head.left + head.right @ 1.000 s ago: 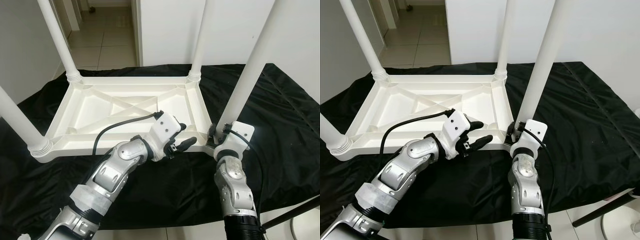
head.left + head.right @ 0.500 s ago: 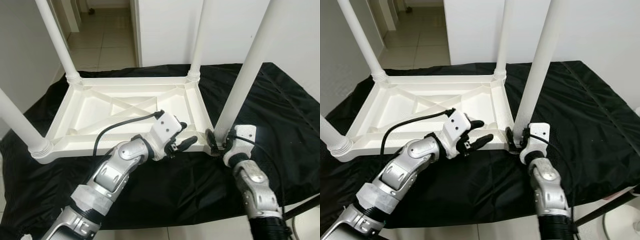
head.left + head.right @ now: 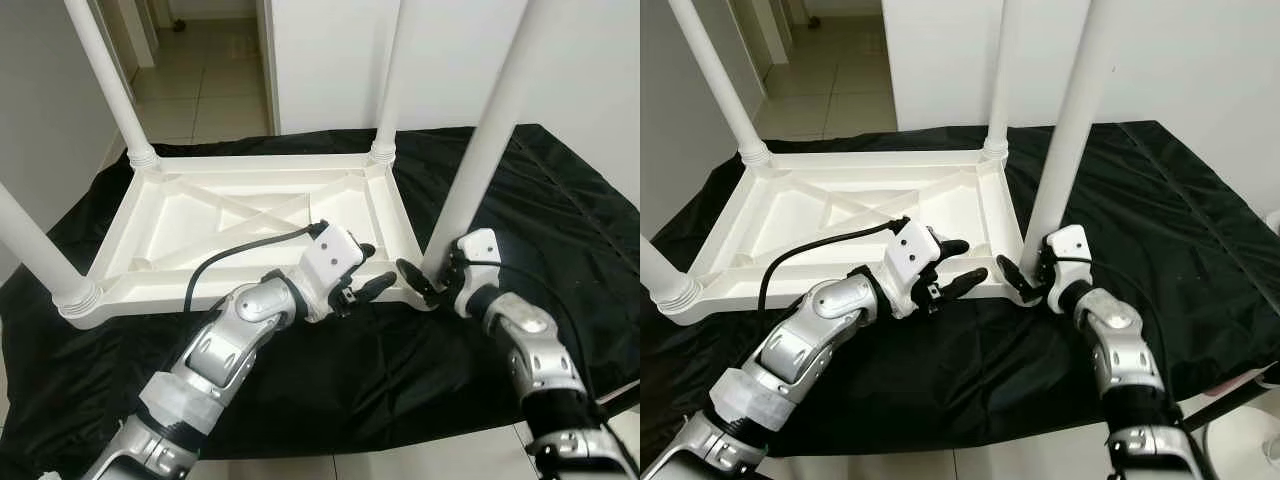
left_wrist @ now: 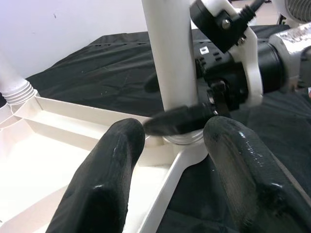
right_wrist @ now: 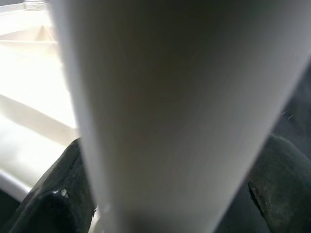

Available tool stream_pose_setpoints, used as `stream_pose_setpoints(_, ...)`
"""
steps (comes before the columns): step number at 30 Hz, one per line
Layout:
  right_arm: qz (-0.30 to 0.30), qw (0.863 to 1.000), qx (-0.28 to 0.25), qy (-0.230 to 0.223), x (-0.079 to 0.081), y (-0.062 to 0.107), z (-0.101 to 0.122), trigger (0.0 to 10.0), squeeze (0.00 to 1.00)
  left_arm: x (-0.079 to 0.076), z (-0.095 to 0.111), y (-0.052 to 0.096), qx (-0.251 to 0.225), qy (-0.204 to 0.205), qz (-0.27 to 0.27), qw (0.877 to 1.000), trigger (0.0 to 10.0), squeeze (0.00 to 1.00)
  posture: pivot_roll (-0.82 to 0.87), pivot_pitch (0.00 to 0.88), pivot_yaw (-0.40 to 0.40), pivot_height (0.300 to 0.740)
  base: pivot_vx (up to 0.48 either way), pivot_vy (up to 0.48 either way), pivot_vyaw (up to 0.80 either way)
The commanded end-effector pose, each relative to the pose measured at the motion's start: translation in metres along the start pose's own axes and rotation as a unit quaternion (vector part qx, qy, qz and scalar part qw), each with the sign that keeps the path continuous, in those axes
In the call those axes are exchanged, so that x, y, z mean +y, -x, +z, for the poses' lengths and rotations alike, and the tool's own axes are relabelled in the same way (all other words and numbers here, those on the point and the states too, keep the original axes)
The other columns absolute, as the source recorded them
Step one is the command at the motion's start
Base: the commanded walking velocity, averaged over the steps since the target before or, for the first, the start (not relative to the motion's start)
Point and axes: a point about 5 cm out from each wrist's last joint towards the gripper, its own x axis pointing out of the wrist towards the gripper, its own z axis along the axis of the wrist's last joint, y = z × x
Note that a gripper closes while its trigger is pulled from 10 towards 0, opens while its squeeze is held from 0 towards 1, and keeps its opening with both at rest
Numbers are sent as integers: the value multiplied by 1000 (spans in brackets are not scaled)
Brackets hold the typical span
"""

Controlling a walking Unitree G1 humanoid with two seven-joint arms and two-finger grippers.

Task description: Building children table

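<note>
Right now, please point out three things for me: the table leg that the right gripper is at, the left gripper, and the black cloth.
near right table leg point(image 3: 1068, 130), right eye view, middle of its white shaft.
left gripper point(image 3: 368, 268), left eye view, between its fingertips.
black cloth point(image 3: 1160, 190), right eye view, bare stretch right of the tabletop.

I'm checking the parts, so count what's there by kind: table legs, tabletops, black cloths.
Table legs: 4
Tabletops: 1
Black cloths: 1
Total: 6
</note>
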Motion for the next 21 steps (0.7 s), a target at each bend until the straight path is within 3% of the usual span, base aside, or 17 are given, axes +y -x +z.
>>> stream_pose_setpoints(1, 28, 1000, 10, 11, 2, -6, -3, 3412, 0, -8, 0, 1, 2, 5, -54, 999, 10000, 0, -69, 0, 34, 740, 0, 0, 0)
stream_pose_setpoints(2, 28, 1000, 10, 11, 2, -6, -3, 3412, 0, -8, 0, 1, 2, 5, -54, 999, 10000, 0, -69, 0, 34, 740, 0, 0, 0)
stream_pose_setpoints(3, 38, 999, 11, 12, 1, -8, -4, 0, 0, -10, 1, 1, 1, 5, -58, 998, 10000, 0, -68, 0, 38, 740, 0, 0, 0)
stream_pose_setpoints(16, 58, 998, 18, 8, 2, -5, -10, 0, 0, -11, 2, 0, 0, 6, -64, 998, 10000, 0, -88, 0, 44, 740, 0, 0, 0)
stream_pose_setpoints(17, 41, 999, 16, -2, 0, -3, -12, 4471, 0, -12, 2, -1, -1, 7, -65, 998, 10000, 0, -92, 0, 45, 740, 0, 0, 0)
stream_pose_setpoints(18, 20, 1000, 15, -15, -2, -1, -13, 10000, 0, -12, 2, -1, -2, 8, -67, 998, 10000, 0, -98, 0, 47, 740, 0, 0, 0)
stream_pose_setpoints(21, 4, 1000, 14, -24, -3, 1, -14, 10000, 0, -13, 2, -2, -3, 9, -68, 998, 10000, 0, -98, 0, 47, 740, 0, 0, 0)
